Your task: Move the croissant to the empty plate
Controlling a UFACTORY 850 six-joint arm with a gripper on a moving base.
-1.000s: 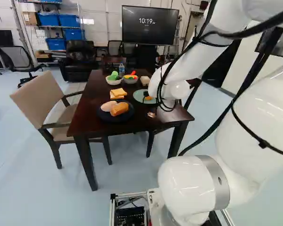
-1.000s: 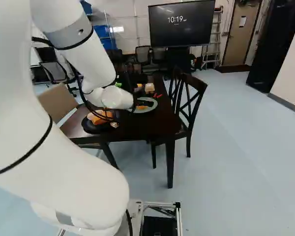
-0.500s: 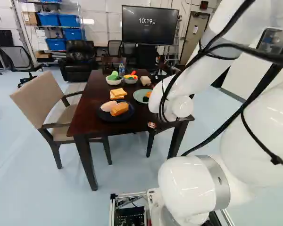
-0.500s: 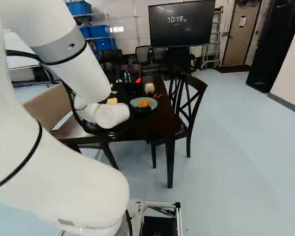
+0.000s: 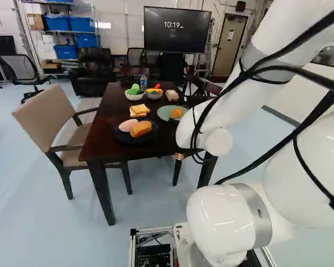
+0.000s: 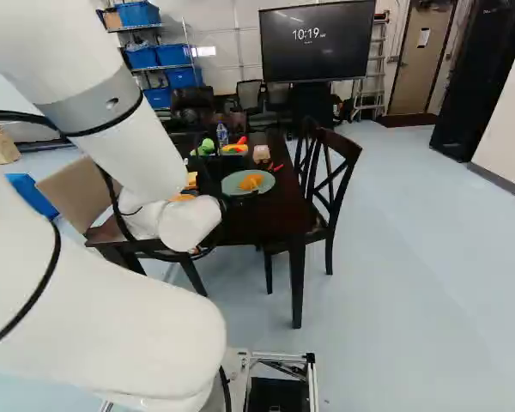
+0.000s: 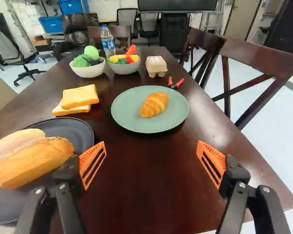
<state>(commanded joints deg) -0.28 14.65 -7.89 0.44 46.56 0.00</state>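
"Backing off, is the arm?"

"Yes, it is drawing back towards the base, and the croissant is staying behind, lying on the green plate."

"So what is that meaning for the job?"

"I am judging the placing done, with only the retreat running on. (The dark plate, mind you, is carrying two bread rolls, so it is hardly passing for the empty one.)"

"And the gripper?"

"Released: its fingers are standing wide apart, grasping nothing, and the croissant is lying ahead of them, untouched."

"Are all the views telling you that?"

"No, only the wrist view is showing the fingers plainly; neither base view is letting me read them. The right base view is also losing most of the dark plate behind the arm, while the left base view is showing it with both rolls."
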